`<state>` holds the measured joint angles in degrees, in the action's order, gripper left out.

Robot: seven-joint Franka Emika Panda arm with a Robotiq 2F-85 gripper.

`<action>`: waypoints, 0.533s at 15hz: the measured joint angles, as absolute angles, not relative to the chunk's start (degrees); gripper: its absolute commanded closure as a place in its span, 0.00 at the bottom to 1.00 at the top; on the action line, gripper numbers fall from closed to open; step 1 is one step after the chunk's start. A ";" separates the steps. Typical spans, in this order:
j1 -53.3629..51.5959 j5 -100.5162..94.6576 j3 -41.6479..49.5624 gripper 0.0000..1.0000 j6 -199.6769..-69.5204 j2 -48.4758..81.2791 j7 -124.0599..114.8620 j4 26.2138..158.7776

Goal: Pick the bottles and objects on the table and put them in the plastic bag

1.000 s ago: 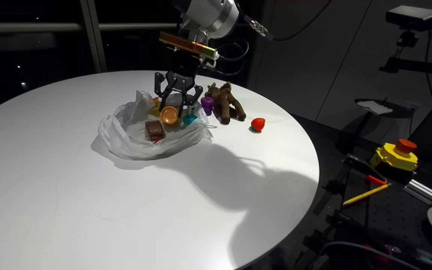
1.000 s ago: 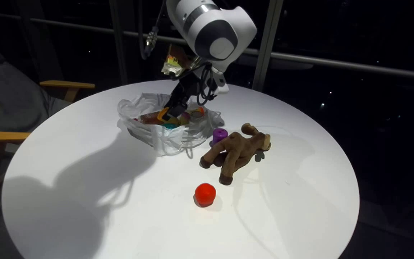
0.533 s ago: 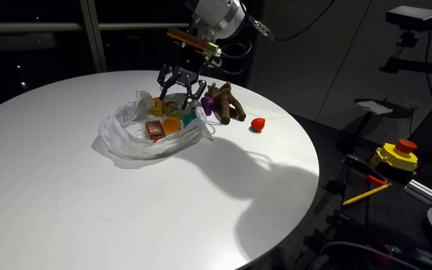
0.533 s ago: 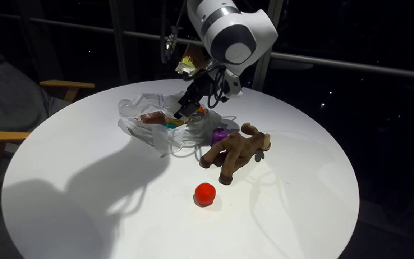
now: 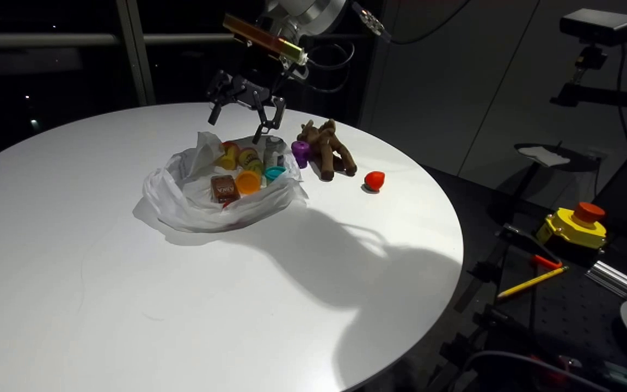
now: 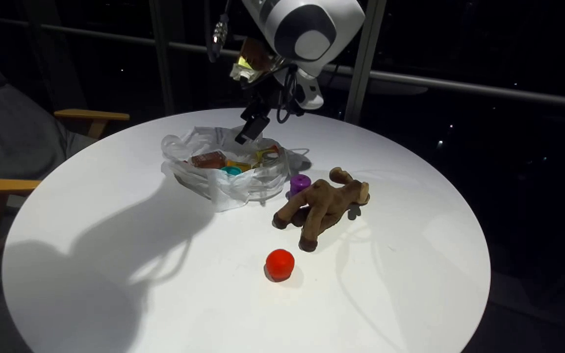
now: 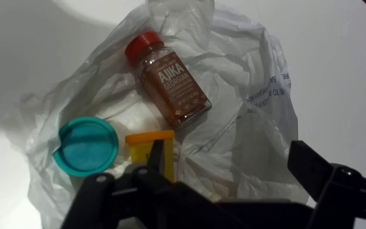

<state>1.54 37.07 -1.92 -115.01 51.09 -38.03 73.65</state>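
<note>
My gripper [image 5: 235, 129] hangs open above the plastic bag [image 5: 204, 220], nothing between its fingers; the wrist view shows its jaws spread wide. Inside the bag lies the bottle [image 7: 173, 86] with a red cap and brown label. Beside it are a yellow tub with an orange lid [image 7: 149, 136], partly behind a finger, and the teal cup [image 7: 87, 146]. Further yellow containers [image 5: 229, 157] sit at the bag's back. Outside the bag, on the white table [image 6: 243, 318], stand a purple piece [image 6: 299, 184], the brown plush animal [image 6: 321, 203] and a red piece [image 6: 280, 264].
The purple piece stands close to the bag's side and the plush's legs. A chair with wooden armrests [image 6: 91, 115] is beyond the table edge. A dark stand with a yellow button box [image 5: 572, 227] is beside the table.
The jaws have opened and let go of the orange-lidded tub, which now lies in the bag. My gripper has risen clear above the bag. Items outside it have not moved.
</note>
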 measured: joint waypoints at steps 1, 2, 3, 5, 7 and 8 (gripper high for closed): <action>0.30 34.98 -1.12 0.00 -116.07 49.78 -38.11 74.64; -0.86 32.71 -0.35 0.00 -116.72 47.96 -38.18 76.25; -2.00 30.13 0.37 0.00 -117.29 45.59 -38.21 78.52; -3.72 24.55 1.56 0.00 -117.85 40.28 -38.20 83.60; -4.93 18.50 2.80 0.00 -118.26 34.97 -38.04 89.02; -5.31 15.41 3.39 0.00 -118.67 32.43 -37.74 91.87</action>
<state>-5.31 15.41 3.39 -118.67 32.43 -37.74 91.87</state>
